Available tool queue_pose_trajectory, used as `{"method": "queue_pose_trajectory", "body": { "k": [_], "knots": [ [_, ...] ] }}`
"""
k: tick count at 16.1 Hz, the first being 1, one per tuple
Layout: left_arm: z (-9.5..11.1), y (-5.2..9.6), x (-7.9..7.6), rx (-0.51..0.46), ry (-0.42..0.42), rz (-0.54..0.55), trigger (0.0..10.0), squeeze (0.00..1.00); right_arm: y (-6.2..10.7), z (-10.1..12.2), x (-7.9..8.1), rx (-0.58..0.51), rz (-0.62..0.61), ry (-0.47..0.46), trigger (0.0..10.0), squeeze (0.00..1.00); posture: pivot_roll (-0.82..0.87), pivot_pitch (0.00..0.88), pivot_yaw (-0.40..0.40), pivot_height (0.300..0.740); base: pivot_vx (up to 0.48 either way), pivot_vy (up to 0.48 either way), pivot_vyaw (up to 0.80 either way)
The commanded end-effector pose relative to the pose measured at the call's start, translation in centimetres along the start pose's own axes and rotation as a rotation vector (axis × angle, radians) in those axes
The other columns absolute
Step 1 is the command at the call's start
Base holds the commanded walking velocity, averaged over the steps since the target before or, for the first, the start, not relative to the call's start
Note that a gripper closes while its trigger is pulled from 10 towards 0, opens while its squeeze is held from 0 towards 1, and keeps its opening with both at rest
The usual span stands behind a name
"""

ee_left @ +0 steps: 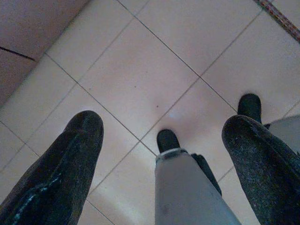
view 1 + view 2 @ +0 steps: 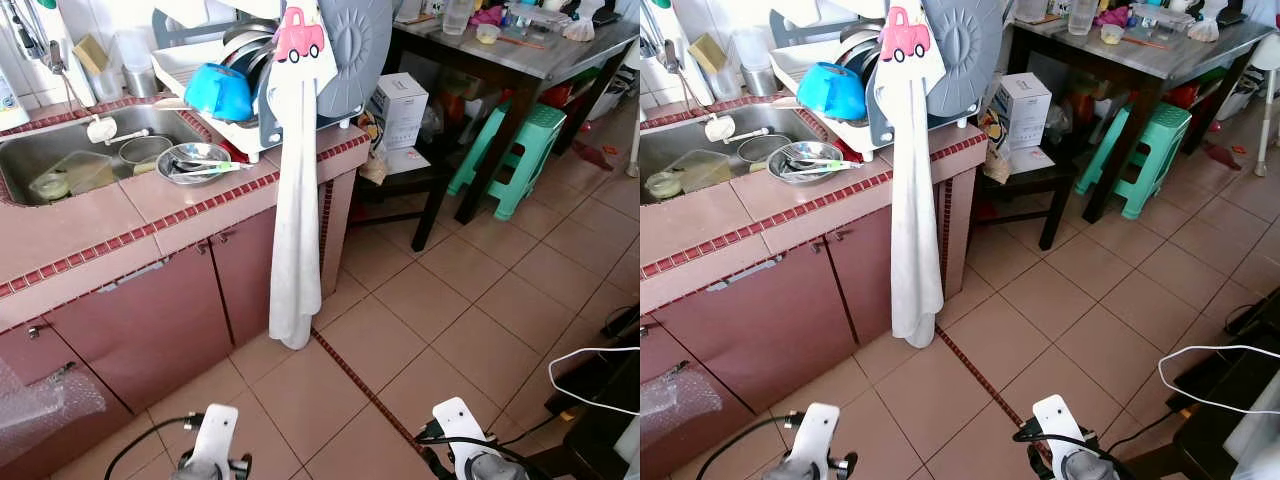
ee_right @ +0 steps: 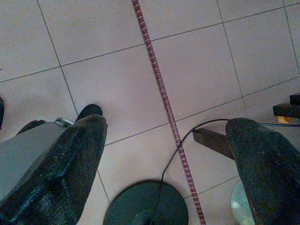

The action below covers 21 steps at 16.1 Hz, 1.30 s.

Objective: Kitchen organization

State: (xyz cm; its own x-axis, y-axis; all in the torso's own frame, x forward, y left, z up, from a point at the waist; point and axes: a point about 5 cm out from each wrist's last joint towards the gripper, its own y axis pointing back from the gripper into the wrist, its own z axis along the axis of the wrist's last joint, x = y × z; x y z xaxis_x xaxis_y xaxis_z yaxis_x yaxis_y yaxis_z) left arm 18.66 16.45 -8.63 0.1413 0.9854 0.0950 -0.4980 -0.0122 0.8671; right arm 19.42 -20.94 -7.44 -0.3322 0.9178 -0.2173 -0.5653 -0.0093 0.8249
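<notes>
We count one sink (image 2: 40, 150) set into the tiled counter, and inside it one clear container (image 2: 62, 175) and one round pan (image 2: 145, 149). One metal bowl (image 2: 193, 162) sits on the counter edge. We see one dish rack (image 2: 262, 125), with one blue bowl (image 2: 218, 92) and one large grey lid (image 2: 355, 45) on it. One white towel (image 2: 297, 220) hangs down. We count one green plastic stool (image 2: 520, 150), one dark table (image 2: 520, 65), one white box (image 2: 398, 108) and two grippers, left gripper (image 1: 161, 136) and right gripper (image 3: 166, 154).
</notes>
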Motion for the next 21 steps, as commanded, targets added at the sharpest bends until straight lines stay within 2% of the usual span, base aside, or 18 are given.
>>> {"method": "queue_pose_trajectory", "body": {
  "k": [1,2,3,4,5,6,7,8,9,11,12,13,14,16,19,21],
  "knots": [
    [0.1,0.0,-0.4,0.009,-0.013,-0.001,10.0,0.00,0.1,-0.3,-0.1,0.011,-0.006,0.008,10.0,0.00,-0.01,0.018,-0.034,0.740,0.000,0.000,0.00],
    [0.4,-0.1,-0.6,0.005,-0.025,0.002,10.0,0.00,0.1,-0.4,-0.1,0.017,-0.008,0.011,10.0,0.00,0.00,0.017,-0.032,0.740,0.000,0.000,0.00],
    [0.7,0.0,0.5,-0.022,-0.077,0.064,10.0,0.00,0.1,-0.5,-0.1,0.018,-0.008,0.010,10.0,0.00,0.00,0.016,-0.030,0.740,0.000,0.000,0.00],
    [1.5,0.0,1.6,-0.067,-0.080,0.141,10.0,0.00,0.1,-0.4,0.0,0.016,-0.010,0.004,10.0,0.00,0.00,0.015,-0.029,0.740,0.000,0.000,0.00],
    [1.8,0.1,1.9,-0.083,-0.077,0.167,10.0,0.00,0.1,-0.4,-0.1,0.015,-0.011,0.003,10.0,0.00,0.00,0.015,-0.028,0.740,0.000,0.000,0.00],
    [2.7,0.3,3.9,-0.139,-0.066,0.216,10.0,0.00,0.1,-0.3,-0.1,0.013,-0.015,-0.003,10.0,0.00,0.00,0.015,-0.027,0.740,0.000,0.000,0.00],
    [3.8,1.1,7.7,-0.223,-0.030,0.274,10.0,0.00,0.0,-0.3,-0.1,0.010,-0.020,-0.011,10.0,0.00,0.00,0.016,-0.028,0.740,0.000,0.000,0.00],
    [5.7,1.7,9.5,-0.308,0.026,0.293,10.0,0.00,0.0,-0.2,-0.2,0.009,-0.023,-0.010,10.0,0.00,0.00,0.016,-0.031,0.740,0.000,0.000,0.00],
    [8.3,2.0,9.5,-0.389,0.044,0.275,10.0,0.00,0.1,-0.2,-0.4,0.011,-0.027,-0.004,10.0,0.00,0.01,0.015,-0.033,0.740,0.000,0.000,0.00],
    [10.3,1.9,7.9,-0.432,0.054,0.219,10.0,0.00,0.1,0.2,-0.9,-0.013,-0.056,-0.004,10.0,0.00,0.02,0.015,-0.033,0.740,0.000,0.000,0.00],
    [10.3,1.4,6.3,-0.402,0.072,0.145,10.0,0.00,0.1,1.5,-2.2,-0.069,-0.101,-0.132,10.0,0.00,0.01,0.019,-0.028,0.740,0.000,0.000,0.00],
    [9.7,1.2,5.7,-0.380,0.083,0.105,10.0,0.00,0.1,2.5,-2.7,-0.109,-0.109,-0.195,10.0,0.00,0.01,0.019,-0.026,0.740,0.000,0.000,0.00],
    [9.0,1.0,5.2,-0.346,0.046,0.077,10.0,0.00,0.0,3.6,-3.3,-0.144,-0.123,-0.266,10.0,0.00,0.01,0.020,-0.024,0.740,0.000,0.000,0.00],
    [7.6,0.7,5.0,-0.290,0.073,0.072,10.0,0.00,-0.1,6.6,-3.9,-0.217,-0.134,-0.397,10.0,0.00,0.01,0.013,-0.024,0.740,0.000,0.000,0.00],
    [6.7,0.7,5.7,-0.251,0.130,0.090,10.0,0.00,-0.4,8.5,-2.7,-0.246,-0.094,-0.408,10.0,0.00,0.02,0.009,-0.021,0.740,0.000,0.000,0.00],
    [6.3,0.7,5.7,-0.240,0.155,0.076,10.0,0.00,-0.6,7.9,-1.5,-0.213,-0.078,-0.402,10.0,0.00,0.02,0.008,-0.021,0.740,0.000,0.000,0.00]
  ]
}}
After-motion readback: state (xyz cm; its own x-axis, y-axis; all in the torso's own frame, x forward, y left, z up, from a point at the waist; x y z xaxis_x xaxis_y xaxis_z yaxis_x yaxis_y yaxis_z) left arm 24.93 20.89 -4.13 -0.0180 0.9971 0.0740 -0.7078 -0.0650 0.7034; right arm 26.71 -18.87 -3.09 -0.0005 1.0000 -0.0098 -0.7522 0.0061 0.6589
